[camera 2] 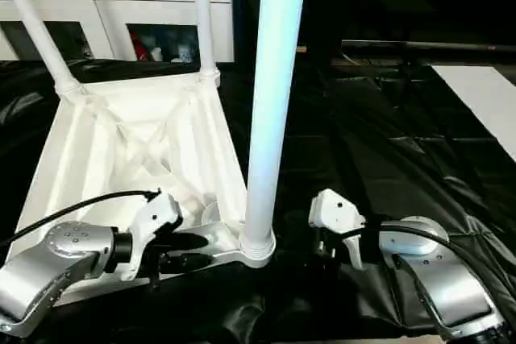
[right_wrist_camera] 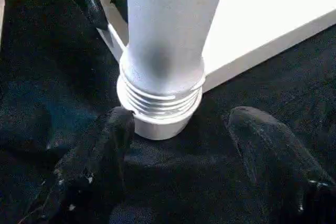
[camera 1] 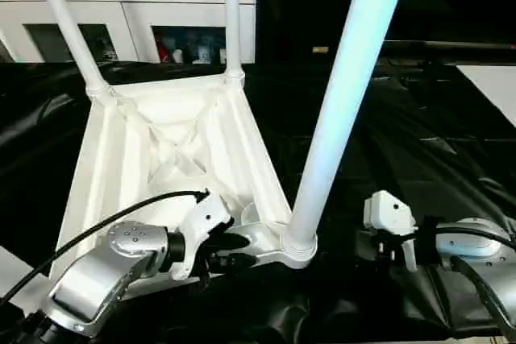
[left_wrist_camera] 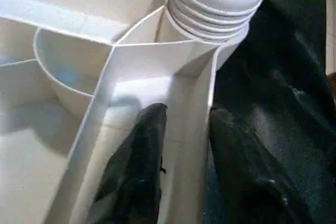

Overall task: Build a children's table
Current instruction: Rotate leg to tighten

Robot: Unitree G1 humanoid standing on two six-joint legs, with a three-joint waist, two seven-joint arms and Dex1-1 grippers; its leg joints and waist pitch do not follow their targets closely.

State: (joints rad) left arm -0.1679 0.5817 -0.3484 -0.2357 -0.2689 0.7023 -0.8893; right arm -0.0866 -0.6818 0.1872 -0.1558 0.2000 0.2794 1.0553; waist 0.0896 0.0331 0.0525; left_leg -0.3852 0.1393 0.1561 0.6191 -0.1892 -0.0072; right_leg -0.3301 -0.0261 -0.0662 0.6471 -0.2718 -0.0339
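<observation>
The white tabletop [camera 1: 161, 142] lies upside down on black cloth. Three white legs stand up from its corner sockets: one at the far left [camera 1: 64, 22], one at the far right [camera 1: 232, 14] and one at the near right [camera 1: 347, 94]. My left gripper [left_wrist_camera: 186, 114] straddles the near rim wall beside the near right socket [camera 1: 298, 249]. One finger [left_wrist_camera: 139, 171] is inside the rim and the other is outside, both pressed close to the wall. My right gripper [right_wrist_camera: 181, 145] hovers over the cloth just right of that leg's base, open, with its fingers [right_wrist_camera: 94, 171] clear of the socket.
A white cabinet [camera 1: 129, 6] with glass doors stands behind the tabletop. Wrinkled black cloth [camera 1: 403, 142] covers the work surface. A white sheet [camera 1: 496, 86] lies at the far right. A black cable [camera 1: 97, 227] runs along my left forearm.
</observation>
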